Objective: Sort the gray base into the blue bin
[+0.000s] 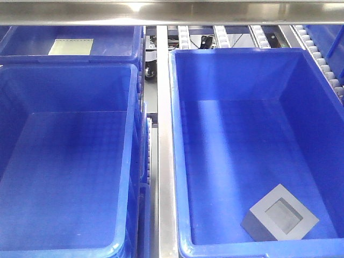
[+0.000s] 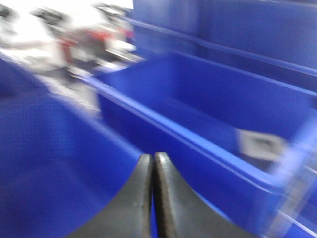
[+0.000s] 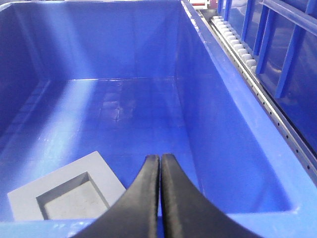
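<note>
The right claw (image 3: 159, 163) hangs pressed together, gripping nothing, over the near rim of the blue bin (image 3: 148, 44). The gray base (image 3: 67, 191) lies on the bin floor just left of and below it, recess upward. The left claw (image 2: 152, 166) is also pressed together, its view blurred.

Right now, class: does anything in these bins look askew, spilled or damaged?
Only slightly: the gray base lies turned diagonally to the walls of the blue bin, near its front corner, recess facing up. No spill or damage is visible.

support: metal rack rail (image 1: 165, 161) | on it: blue bin (image 1: 180, 161) right, second blue crate (image 1: 131, 161) left
</note>
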You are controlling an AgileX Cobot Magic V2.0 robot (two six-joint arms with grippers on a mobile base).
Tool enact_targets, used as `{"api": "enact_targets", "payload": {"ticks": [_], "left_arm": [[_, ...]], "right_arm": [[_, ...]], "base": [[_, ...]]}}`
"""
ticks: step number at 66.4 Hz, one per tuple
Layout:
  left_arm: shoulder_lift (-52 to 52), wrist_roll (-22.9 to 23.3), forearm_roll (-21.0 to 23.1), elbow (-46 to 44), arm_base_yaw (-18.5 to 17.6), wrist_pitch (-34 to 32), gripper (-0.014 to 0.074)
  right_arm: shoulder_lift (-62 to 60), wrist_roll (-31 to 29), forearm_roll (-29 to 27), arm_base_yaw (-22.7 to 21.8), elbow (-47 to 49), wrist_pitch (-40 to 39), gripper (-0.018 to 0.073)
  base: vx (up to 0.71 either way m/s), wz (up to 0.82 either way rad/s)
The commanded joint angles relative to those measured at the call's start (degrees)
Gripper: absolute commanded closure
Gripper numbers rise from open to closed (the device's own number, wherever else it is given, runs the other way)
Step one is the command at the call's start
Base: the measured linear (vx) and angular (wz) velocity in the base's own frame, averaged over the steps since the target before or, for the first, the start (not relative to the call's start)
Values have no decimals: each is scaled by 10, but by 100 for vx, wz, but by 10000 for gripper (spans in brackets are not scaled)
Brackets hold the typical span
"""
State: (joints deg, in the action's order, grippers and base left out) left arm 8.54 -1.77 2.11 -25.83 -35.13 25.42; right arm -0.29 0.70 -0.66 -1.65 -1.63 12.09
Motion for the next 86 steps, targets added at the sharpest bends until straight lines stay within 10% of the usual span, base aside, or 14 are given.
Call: {"api": "enact_targets", "payload": {"ticks": [1, 36, 86], "left_arm": [[-40, 1, -5, -10, 81, -39, 603], [-100, 2, -21, 89, 372, -103, 603], [-101, 10, -15, 262, 388, -247, 603]], "right_arm": [[10, -7, 3, -2, -1, -35, 564], [10, -7, 3, -2, -1, -35, 564], [10, -7, 3, -2, -1, -35, 564]], "base": [[0, 0], [0, 0], [0, 0]]}}
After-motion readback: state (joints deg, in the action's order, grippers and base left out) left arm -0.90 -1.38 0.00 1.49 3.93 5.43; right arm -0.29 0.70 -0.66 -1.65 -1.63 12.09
